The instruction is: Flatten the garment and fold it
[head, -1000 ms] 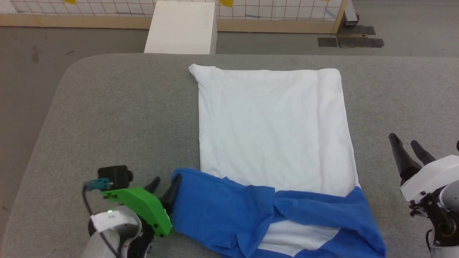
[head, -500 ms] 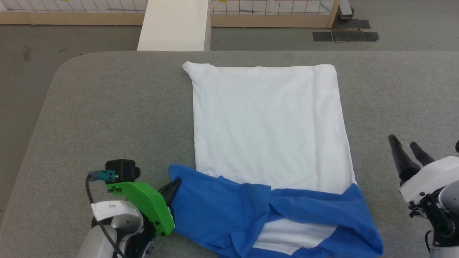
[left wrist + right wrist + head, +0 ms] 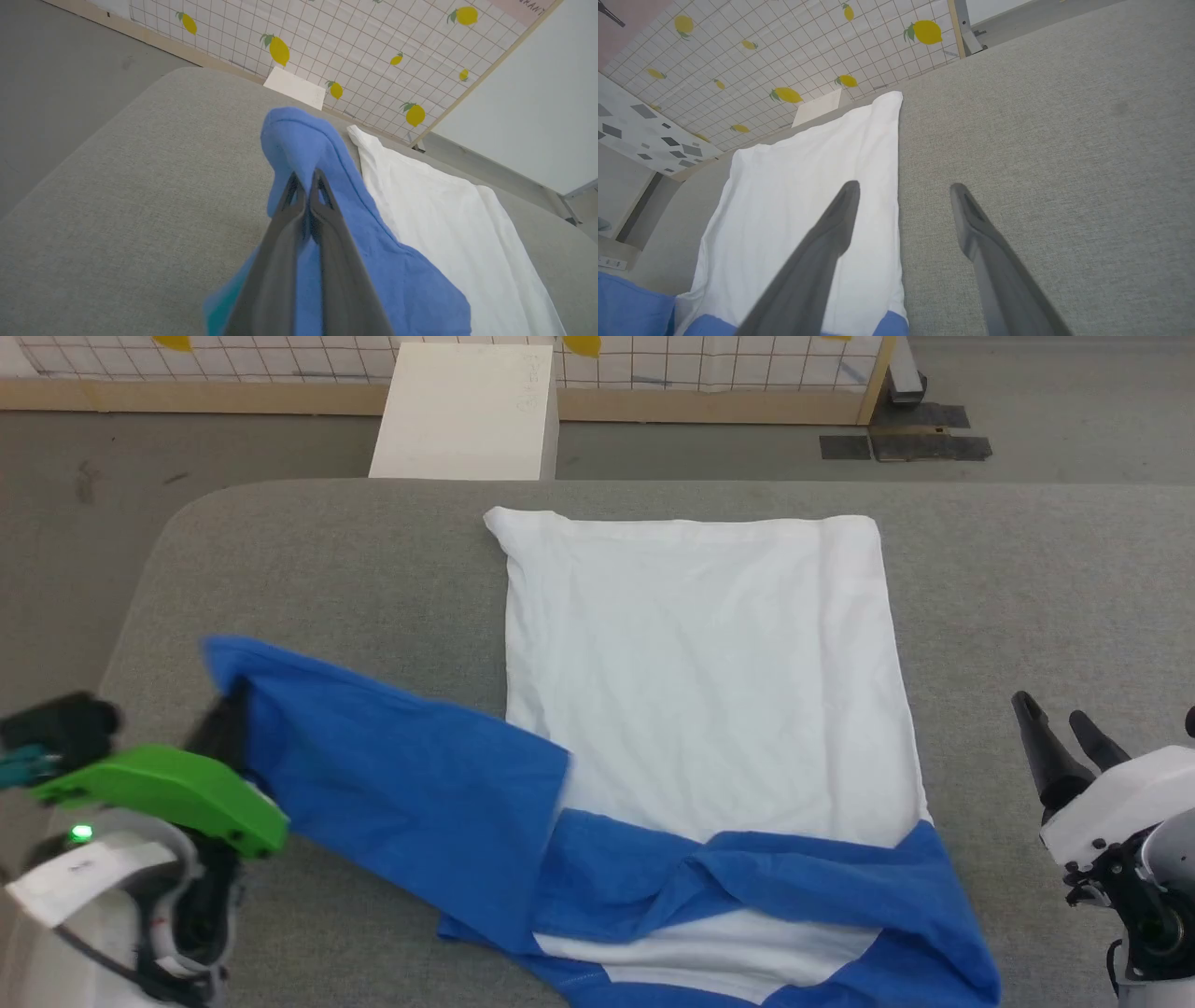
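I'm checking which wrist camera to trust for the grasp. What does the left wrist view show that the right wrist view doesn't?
Left wrist view, not the right: the left hand shut on the blue sleeve of the garment, held up over the table. Right wrist view, not the left: the right hand open, holding nothing, beside the garment. Both: the white body, the grey table, the white box and the lemon-print wall.

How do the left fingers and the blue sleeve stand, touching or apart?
Touching. The left wrist view shows the left gripper, fingers shut on the sleeve, cloth pinched between them.
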